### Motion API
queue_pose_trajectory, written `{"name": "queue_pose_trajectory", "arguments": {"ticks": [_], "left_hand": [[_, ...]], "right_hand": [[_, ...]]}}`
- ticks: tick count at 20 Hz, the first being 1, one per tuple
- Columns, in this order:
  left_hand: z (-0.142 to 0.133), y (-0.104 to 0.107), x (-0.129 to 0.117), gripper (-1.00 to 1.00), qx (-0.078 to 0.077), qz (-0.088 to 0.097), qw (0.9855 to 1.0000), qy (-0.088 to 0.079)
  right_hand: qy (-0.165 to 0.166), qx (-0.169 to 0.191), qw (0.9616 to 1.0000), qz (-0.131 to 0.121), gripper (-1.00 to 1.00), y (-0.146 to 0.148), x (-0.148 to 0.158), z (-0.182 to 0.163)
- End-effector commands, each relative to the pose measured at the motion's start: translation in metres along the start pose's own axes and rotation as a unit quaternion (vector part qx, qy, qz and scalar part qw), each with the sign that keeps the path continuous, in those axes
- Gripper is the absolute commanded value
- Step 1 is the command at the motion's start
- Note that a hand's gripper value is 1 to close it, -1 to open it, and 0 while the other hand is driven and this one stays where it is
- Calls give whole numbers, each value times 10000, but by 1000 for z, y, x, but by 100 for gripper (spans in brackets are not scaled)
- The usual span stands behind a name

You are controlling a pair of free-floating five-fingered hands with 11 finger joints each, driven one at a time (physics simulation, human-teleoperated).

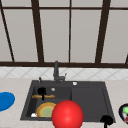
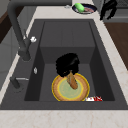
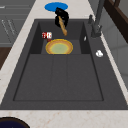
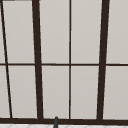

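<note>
Dark composite kitchen sink set into a pale marbled bench, seen beneath a dark-framed window. The left hand hangs over the left basin with its fingers curled round a slim brown wooden stick-like utensil; the left side view shows the same hand above the utensil, whose lower end points down at, and may touch, a round yellow-rimmed plate with a green centre lying flat on the basin floor. In the right side view the utensil slants down from the hand toward the plate. A small red-and-white object lies just beside the plate at the basin's front wall. The right hand hovers at the sink's front right corner, near a dark bowl holding green and red items; whether its fingers are spread or curled cannot be told. A blue oval mat lies on the bench at left, a dark tap stands behind the basin, and a large red ball sits in the foreground.

Hazards, as judged: the utensil is held near its middle, so it may pivot or slip from the grasp; a downward push could tip or slide the plate against the small object.
</note>
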Motion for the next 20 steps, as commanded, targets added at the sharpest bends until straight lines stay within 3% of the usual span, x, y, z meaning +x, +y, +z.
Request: {"name": "queue_pose_trajectory", "arguments": {"ticks": [1,7,9,20], "left_hand": [[4,27,16,100,-95,-6,10000,-14],[19,67,40,100,-81,9,9999,-64],[32,71,45,100,-101,-63,9998,-169],[105,109,77,100,-15,5,10000,-21]], "right_hand": [[0,0,10000,0,0,0,0,0],[0,0,10000,0,0,0,0,0],[0,0,10000,0,0,0,0,0],[0,0,10000,0,0,0,0,0]]}}
